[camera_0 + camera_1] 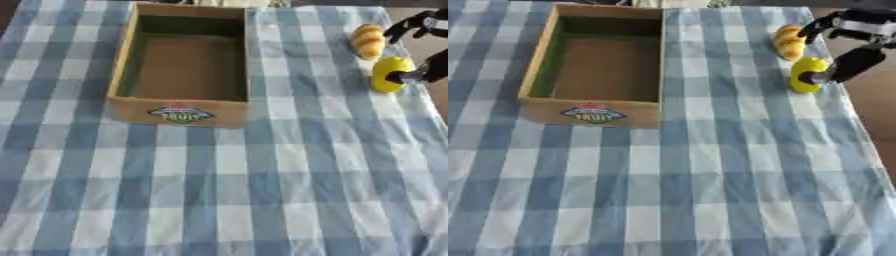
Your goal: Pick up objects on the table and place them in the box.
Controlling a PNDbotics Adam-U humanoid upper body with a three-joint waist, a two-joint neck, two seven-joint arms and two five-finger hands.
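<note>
An open cardboard box (179, 109) with a fruit label on its front wall stands at the back left of the table, and nothing shows inside it. A round yellow fruit (802, 74) lies near the table's right edge. Just behind it sits a ridged yellow-orange piece like a bread roll (787, 43). My right hand (866, 27) comes in from the upper right, black and open. Its thumb (849, 64) touches the yellow fruit's right side, while its fingers (815, 26) reach to the roll's right side. My left hand shows in neither view.
A blue and white checked cloth (219, 190) covers the table. The table's right edge (857, 125) runs close beside the fruit, with brown floor beyond it.
</note>
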